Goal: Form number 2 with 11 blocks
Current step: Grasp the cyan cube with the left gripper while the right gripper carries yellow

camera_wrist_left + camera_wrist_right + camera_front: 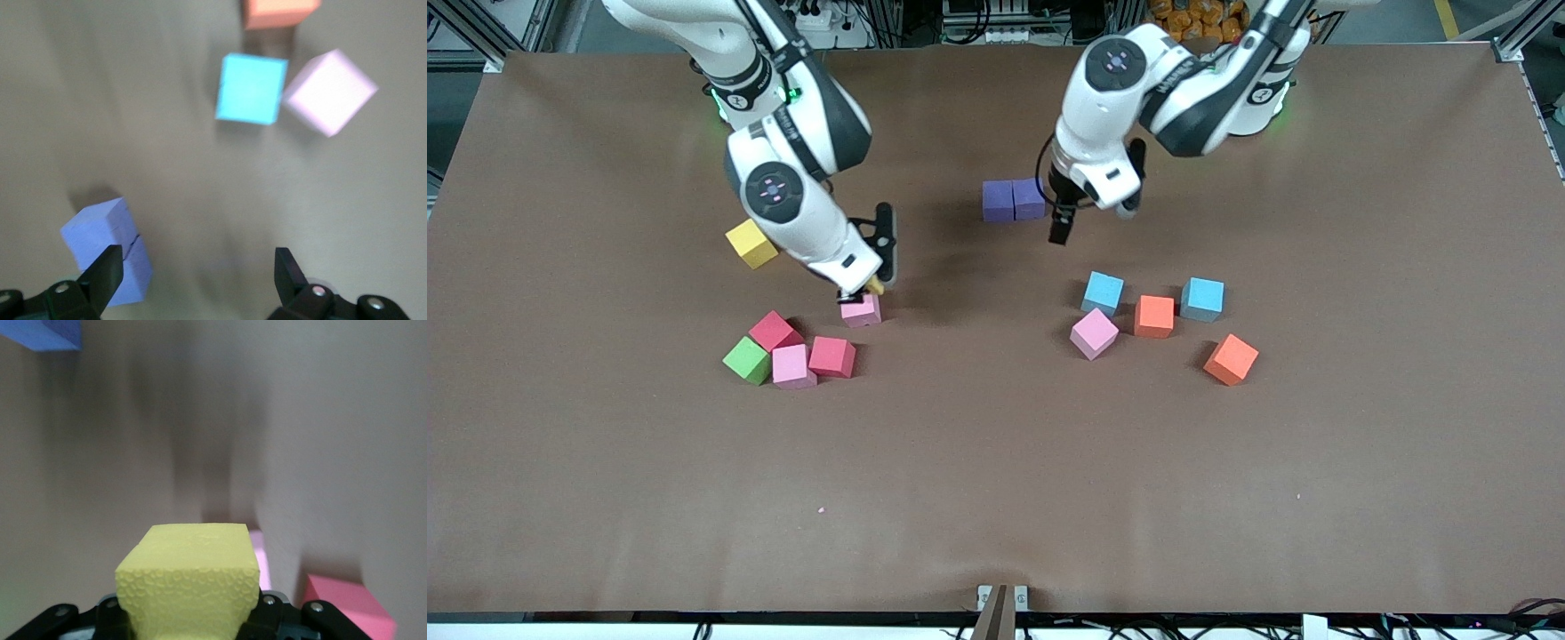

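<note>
The right gripper (pixel 863 292) is clamped on a yellow block (pixel 189 577), over a pink block (pixel 861 310) on the worktop (pixel 996 462). The left gripper (pixel 1063 227), fingers apart, hangs beside the purple pair (pixel 1014 199). No containers appear.

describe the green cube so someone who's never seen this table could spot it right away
Look toward the right arm's end of the brown table for a tight cluster of four small foam cubes. The green foam cube sits at the cluster's outer edge, touching a red foam cube and a pink foam cube. It is the only green cube on the table.
</note>
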Robot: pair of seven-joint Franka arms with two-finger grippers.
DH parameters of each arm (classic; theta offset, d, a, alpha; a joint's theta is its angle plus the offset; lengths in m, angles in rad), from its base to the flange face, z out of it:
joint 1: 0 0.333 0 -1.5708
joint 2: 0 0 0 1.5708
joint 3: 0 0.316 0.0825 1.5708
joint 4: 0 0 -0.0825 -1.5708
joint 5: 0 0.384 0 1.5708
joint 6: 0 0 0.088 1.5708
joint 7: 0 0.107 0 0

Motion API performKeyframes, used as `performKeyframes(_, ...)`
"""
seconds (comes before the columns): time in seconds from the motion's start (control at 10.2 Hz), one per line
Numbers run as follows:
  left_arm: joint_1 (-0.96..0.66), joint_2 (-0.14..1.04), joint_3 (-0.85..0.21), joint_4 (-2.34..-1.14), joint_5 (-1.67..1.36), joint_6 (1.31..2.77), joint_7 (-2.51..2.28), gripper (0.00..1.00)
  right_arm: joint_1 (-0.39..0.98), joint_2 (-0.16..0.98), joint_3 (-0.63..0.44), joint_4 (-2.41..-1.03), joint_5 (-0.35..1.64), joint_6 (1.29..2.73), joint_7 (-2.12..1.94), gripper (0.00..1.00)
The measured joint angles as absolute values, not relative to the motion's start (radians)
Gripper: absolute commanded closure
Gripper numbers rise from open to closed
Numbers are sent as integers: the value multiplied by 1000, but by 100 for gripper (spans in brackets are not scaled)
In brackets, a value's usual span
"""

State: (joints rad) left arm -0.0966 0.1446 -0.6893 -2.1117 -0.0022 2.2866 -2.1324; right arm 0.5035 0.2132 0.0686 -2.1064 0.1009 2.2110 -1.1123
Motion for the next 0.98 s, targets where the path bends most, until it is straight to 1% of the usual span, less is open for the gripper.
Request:
performKeyframes(0.1,-85,174,-667,-2060,-1,2244,-2043,0,542,213,70,-2111,101,2213,-1079,76)
performKeyframes(0.2,-82,199,-645,-2028,1,2232,-1951,0,574,214,71,-2118,102,2222,-1046,76)
performKeyframes(0.49,-80,257,-569,-1956,56,2214,-1658,0,688,232,72,-2192,102,2334,-943,77)
performKeyframes(0.79,-82,380,-559,-1870,217,2200,-1556,0,798,282,77,-2221,102,2408,-826,77)
performKeyframes(0.98,-81,445,-557,-1846,238,2198,-1489,0,872,317,79,-2221,102,2452,-733,77)
